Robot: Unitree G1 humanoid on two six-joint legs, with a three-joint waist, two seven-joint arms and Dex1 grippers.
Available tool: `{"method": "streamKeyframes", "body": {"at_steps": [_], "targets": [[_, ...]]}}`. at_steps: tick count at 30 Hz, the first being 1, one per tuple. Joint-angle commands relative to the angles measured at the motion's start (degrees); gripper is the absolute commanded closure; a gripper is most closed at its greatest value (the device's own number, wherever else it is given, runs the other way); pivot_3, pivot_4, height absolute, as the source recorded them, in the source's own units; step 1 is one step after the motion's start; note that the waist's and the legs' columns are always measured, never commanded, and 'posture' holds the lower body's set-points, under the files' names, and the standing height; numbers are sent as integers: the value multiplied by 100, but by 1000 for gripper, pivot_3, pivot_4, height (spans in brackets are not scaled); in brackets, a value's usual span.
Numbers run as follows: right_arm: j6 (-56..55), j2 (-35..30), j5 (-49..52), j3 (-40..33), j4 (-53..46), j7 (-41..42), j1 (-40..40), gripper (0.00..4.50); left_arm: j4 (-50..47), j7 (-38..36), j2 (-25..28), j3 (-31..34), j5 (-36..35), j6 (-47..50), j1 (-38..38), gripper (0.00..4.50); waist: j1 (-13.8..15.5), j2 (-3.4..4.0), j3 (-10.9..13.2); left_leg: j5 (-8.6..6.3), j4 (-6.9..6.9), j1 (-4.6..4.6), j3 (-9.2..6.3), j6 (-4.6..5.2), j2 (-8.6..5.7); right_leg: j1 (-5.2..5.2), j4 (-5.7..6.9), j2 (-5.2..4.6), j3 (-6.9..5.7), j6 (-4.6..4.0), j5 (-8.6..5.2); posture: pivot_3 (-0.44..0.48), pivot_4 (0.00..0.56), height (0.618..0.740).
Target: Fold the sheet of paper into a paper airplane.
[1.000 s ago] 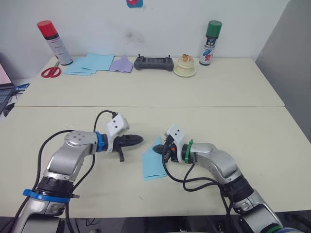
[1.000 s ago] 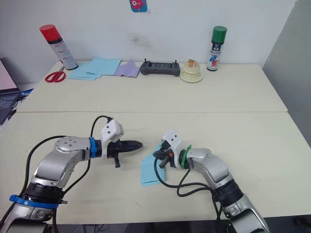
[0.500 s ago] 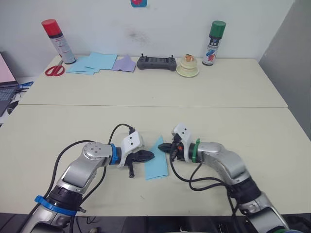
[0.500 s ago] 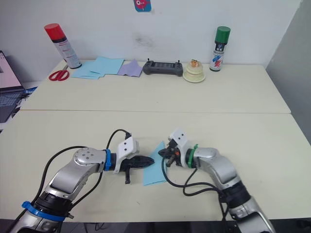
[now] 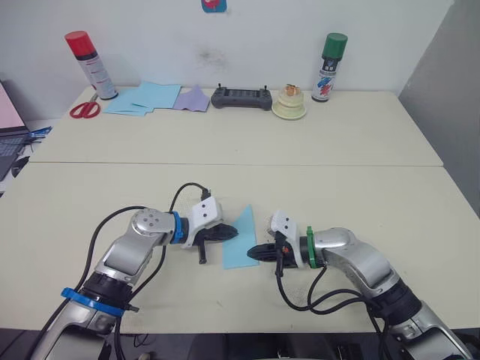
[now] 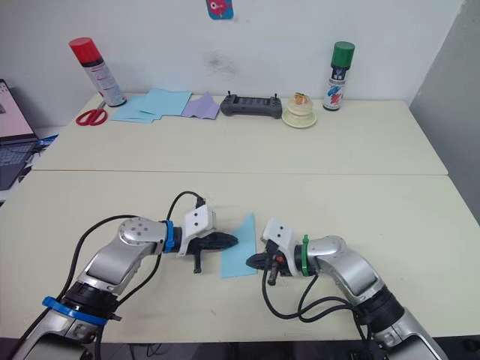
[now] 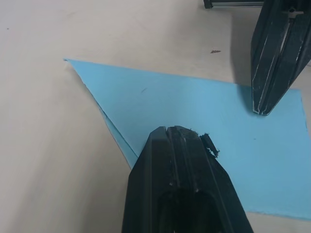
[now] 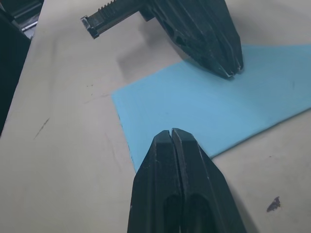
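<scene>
Now we see the sheet of paper (image 5: 241, 241) lying flat on the tabletop (image 5: 360, 195), folded to a point at its far end. Our left tool (image 5: 234, 234), fingers pressed together, rests its tip on the sheet's left edge; our right tool (image 5: 251, 253), likewise closed and empty, touches the near right corner.

Bright, even light falls from above, with no glare. The bench (image 5: 360, 142) carries only soft, short shadows under the arms and beside the cans. Head views are sharp throughout. In the wrist views the near fingers (image 7: 180, 179) look slightly soft.
</scene>
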Motion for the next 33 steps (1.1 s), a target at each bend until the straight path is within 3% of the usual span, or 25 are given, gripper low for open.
{"method": "streamKeyframes", "body": {"at_steps": [1, 8, 16, 21, 27, 33], "targets": [[-24, -11, -98, 80, 120, 49, 101, 4487, 162, 49, -49, -43, 172, -79, -56, 4500, 0, 0, 0, 0, 0, 1, 0, 0, 0, 1, 0, 0, 0, 0, 0, 0, 150, 740], [58, 45, -35, 29, 72, 19, 164, 4487, 475, 395, -184, 92, 341, -120, -144, 4500, 2, 0, -3, 0, 1, 4, -2, 0, 1, 4, 2, 0, -1, 2, 2, 0, 150, 740], [139, 136, -70, 18, 1, -136, 245, 4487, 103, 480, -201, 1237, -885, 1094, -59, 4500, -23, -1, -3, 0, -2, 4, -5, 0, 12, 0, 3, 2, -3, 2, 2, 0, 150, 740], [145, 151, -91, 7, 18, -154, 224, 4487, 3, 525, -31, 1526, -1050, 1328, -285, 4500, -14, -3, -3, 0, -1, 2, -4, 0, 9, 0, 0, 0, -2, 2, 1, 0, 150, 740], [138, 241, -119, 7, 136, -187, 134, 4487, -903, 415, -323, 1079, -1275, 1671, -236, 4500, -14, -3, -3, 0, 0, 1, -1, -1, 7, 1, 0, -1, 2, 2, 2, 0, 150, 740], [178, 258, -81, -83, 102, -225, 115, 4487, -710, 640, -38, 123, -116, 957, 187, 4500, -27, -2, -2, 0, -3, 8, -3, -1, 11, 0, 4, 2, 4, 1, 2, 0, 150, 740]]}}
